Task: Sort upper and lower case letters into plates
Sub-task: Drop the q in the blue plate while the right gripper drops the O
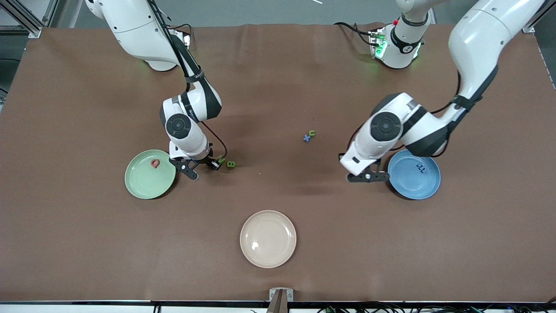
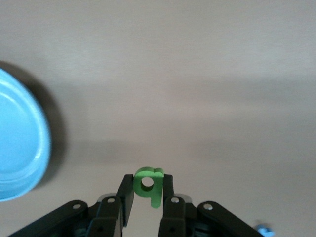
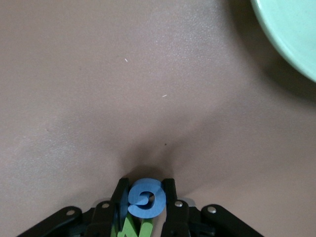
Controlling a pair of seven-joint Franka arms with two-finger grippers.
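The right pincer (image 1: 200,167) is clenched on the blue G (image 3: 145,197), seen between its fingers in the right wrist view, with the green N (image 3: 131,228) lying directly beneath it. Whether the G is lifted clear of the N or only resting on it cannot be told. The green plate (image 1: 145,187) lies just beside this pincer, toward the right arm's end of the surface, and already holds the Q (image 1: 154,163). The coming move is judged to turn on that short sideways gap: the G has only to be carried over the plate's rim and let go. The green B (image 1: 231,164) sits on the surface just beside the pincer, away from the plate.

The left pincer (image 1: 368,176) is clenched on the green b (image 2: 148,184), held with its stem pointing back toward the wrist. The blue plate (image 1: 428,189) lies just beside it, toward the left arm's end, with the m (image 1: 421,169) already in it. Here too only a short crossing over the rim is judged to be needed.

The x (image 1: 307,138) and n (image 1: 311,133) lie touching on the surface between the arms, nearer to the left pincer. The beige plate (image 1: 268,256) holds nothing.
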